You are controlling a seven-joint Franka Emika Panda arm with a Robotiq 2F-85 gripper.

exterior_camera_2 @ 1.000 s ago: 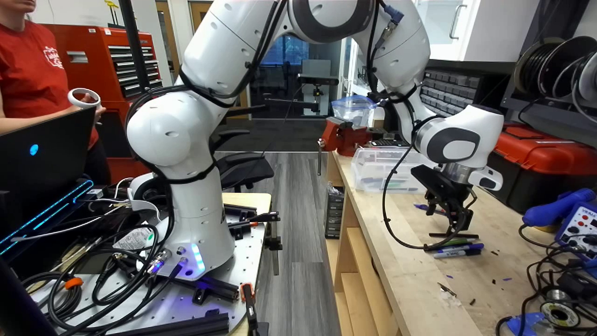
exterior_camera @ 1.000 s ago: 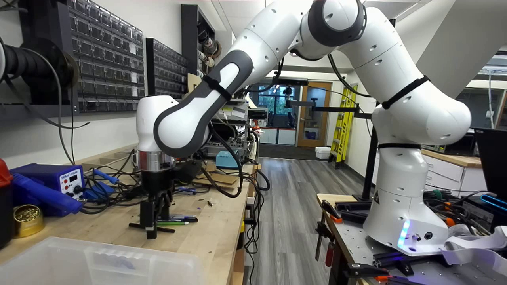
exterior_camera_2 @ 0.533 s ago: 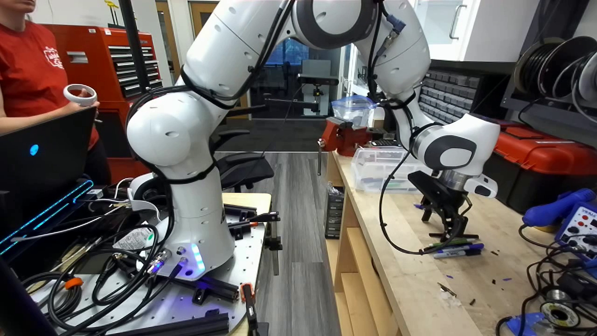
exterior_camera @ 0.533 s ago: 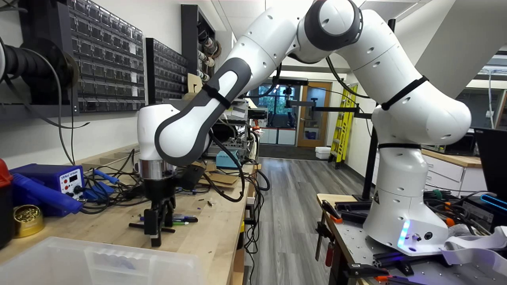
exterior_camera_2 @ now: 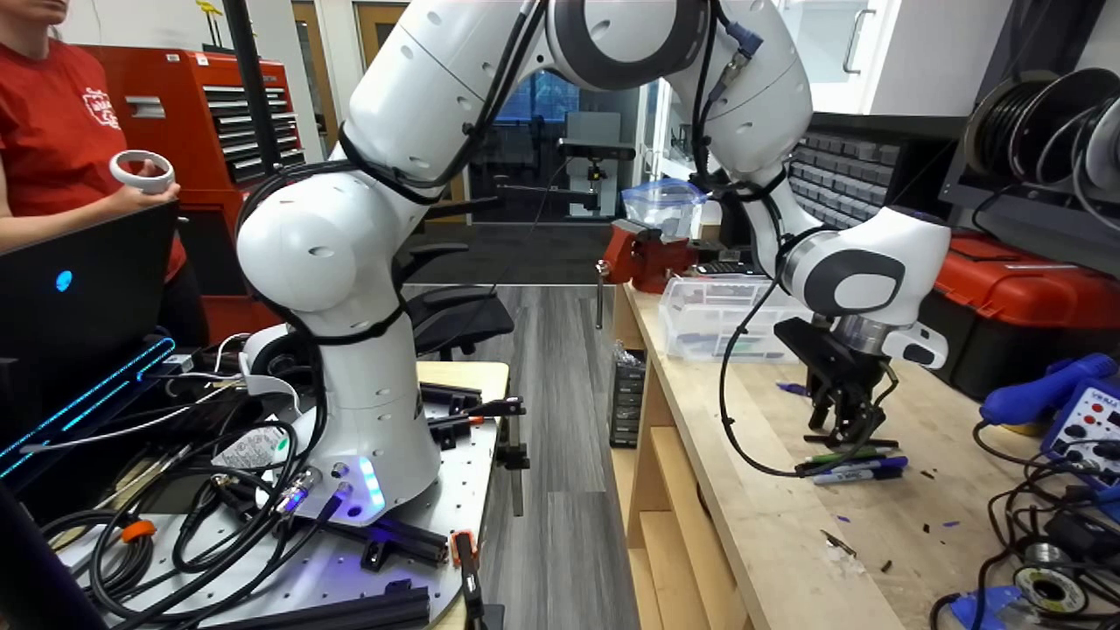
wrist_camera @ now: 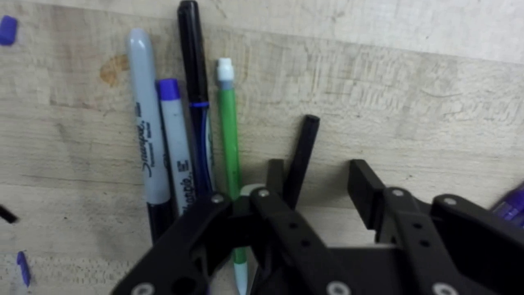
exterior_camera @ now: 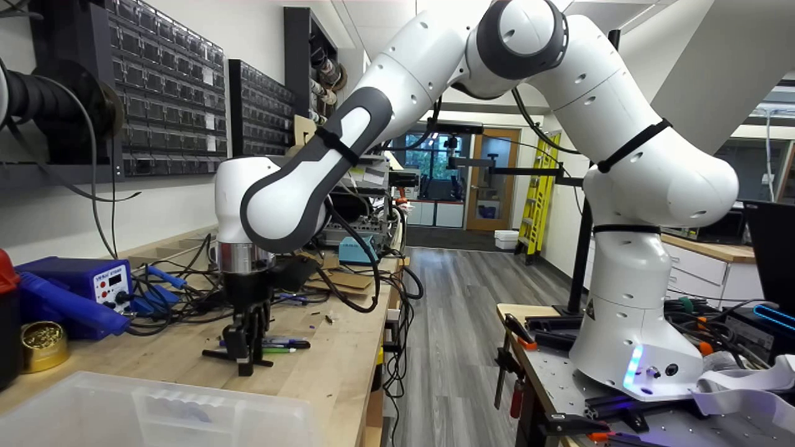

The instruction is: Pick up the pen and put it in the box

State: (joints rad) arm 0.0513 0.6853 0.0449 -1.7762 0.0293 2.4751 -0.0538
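Black pen-like rod (wrist_camera: 302, 162) part-hidden by gripper (wrist_camera: 317, 180) | box (exterior_camera: 248, 400) cut off in an exterior view | jaws half-closed, rod between, contact unclear | arm (exterior_camera: 528, 37) arched, gripper pointing down

In the wrist view, toward nine o'clock, “Sharpie” stands on the grey marker (wrist_camera: 151, 131) and the purple-ended marker (wrist_camera: 176, 139). In an exterior view, toward nine, the laptop (exterior_camera_2: 96, 306) bears a blue alien-head logo (exterior_camera_2: 63, 281).

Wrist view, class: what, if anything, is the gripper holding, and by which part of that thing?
Nothing is held: the gripper is half-closed and still closing, the black rod between its jaws with a gap on one side.
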